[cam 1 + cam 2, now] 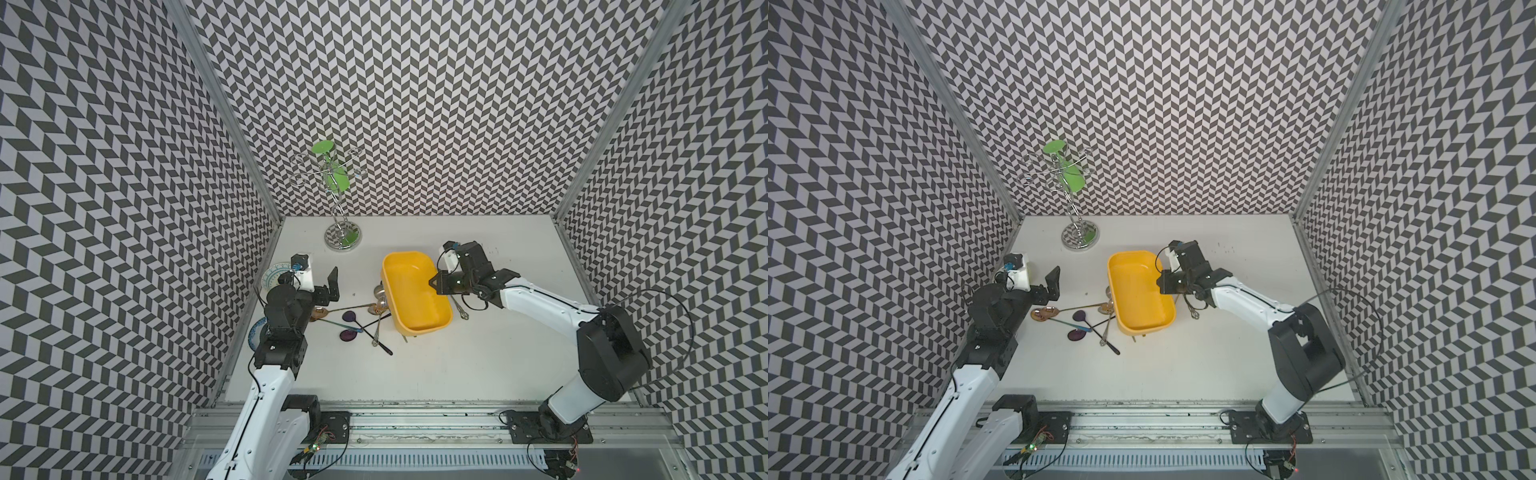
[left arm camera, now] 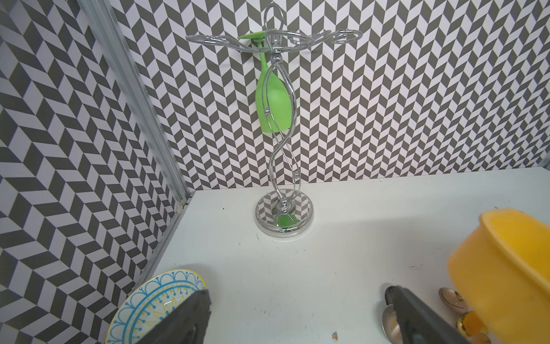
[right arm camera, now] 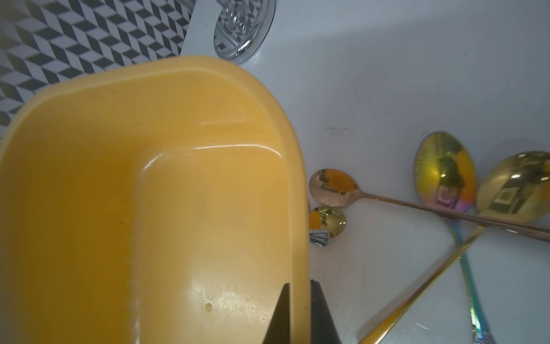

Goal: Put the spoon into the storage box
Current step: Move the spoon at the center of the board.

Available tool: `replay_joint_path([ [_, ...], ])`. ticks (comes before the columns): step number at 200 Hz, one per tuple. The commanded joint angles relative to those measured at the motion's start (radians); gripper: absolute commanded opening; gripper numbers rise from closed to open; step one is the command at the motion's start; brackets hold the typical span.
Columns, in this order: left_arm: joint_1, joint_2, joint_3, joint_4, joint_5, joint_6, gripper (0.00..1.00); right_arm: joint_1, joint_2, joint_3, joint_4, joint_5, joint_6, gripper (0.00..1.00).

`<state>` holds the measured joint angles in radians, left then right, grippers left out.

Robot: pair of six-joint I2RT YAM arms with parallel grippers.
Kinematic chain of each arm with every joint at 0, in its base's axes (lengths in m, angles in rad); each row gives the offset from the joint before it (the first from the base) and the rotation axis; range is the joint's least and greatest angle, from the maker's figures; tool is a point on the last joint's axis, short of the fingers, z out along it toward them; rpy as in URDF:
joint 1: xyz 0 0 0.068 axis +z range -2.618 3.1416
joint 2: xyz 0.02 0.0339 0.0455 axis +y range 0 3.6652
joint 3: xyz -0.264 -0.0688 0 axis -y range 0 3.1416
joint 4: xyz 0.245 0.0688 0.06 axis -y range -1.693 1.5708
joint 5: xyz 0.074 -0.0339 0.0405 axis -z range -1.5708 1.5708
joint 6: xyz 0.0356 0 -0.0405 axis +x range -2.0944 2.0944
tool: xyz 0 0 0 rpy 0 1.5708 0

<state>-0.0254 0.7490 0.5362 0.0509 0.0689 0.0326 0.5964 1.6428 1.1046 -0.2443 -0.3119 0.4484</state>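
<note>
The yellow storage box (image 1: 415, 291) (image 1: 1138, 291) is held up over mid-table, and in the left wrist view the storage box (image 2: 506, 268) looks tipped. My right gripper (image 1: 434, 282) (image 3: 299, 286) is shut on its right rim, one finger inside and one outside. Several spoons lie crossed on the table left of the box: a gold spoon (image 1: 376, 308) (image 3: 515, 187), a rose spoon (image 3: 331, 187) and an iridescent spoon (image 3: 445, 172). My left gripper (image 1: 320, 286) (image 2: 297, 300) hangs open above the table behind the spoons, with nothing between its fingers.
A chrome glass rack (image 1: 343, 239) holding a green glass (image 1: 336, 178) stands at the back. A patterned plate (image 1: 274, 274) (image 2: 154, 300) lies by the left wall, another plate (image 1: 255, 334) under the left arm. A spoon's ornate handle shows right of the box.
</note>
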Motion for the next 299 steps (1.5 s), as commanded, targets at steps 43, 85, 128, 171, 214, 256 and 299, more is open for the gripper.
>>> replay_joint_path([
  [43, 0.009, 0.003, -0.004, 0.018, 0.008, 0.007, 1.00, 0.168, 0.083, -0.008, 0.028, -0.012, -0.009, 0.00],
  [85, 0.007, 0.003, -0.004, 0.018, 0.006, 0.007, 1.00, 0.169, 0.135, -0.011, 0.005, 0.039, 0.003, 0.00],
  [128, 0.008, 0.003, -0.004, 0.018, 0.008, 0.007, 1.00, 0.140, 0.153, -0.045, -0.001, 0.070, 0.005, 0.00],
  [171, 0.007, 0.001, -0.003, 0.018, 0.007, 0.009, 1.00, 0.026, 0.164, -0.079, -0.013, 0.107, -0.008, 0.00],
  [214, 0.009, 0.000, -0.002, 0.018, 0.008, 0.009, 1.00, -0.094, 0.183, -0.052, -0.043, 0.178, -0.052, 0.00],
  [256, 0.010, -0.005, -0.001, 0.015, 0.003, 0.009, 1.00, -0.187, 0.236, 0.041, -0.086, 0.241, -0.103, 0.00],
  [299, 0.011, -0.003, 0.000, 0.017, 0.003, 0.009, 1.00, -0.213, 0.236, 0.128, -0.153, 0.331, -0.155, 0.00],
])
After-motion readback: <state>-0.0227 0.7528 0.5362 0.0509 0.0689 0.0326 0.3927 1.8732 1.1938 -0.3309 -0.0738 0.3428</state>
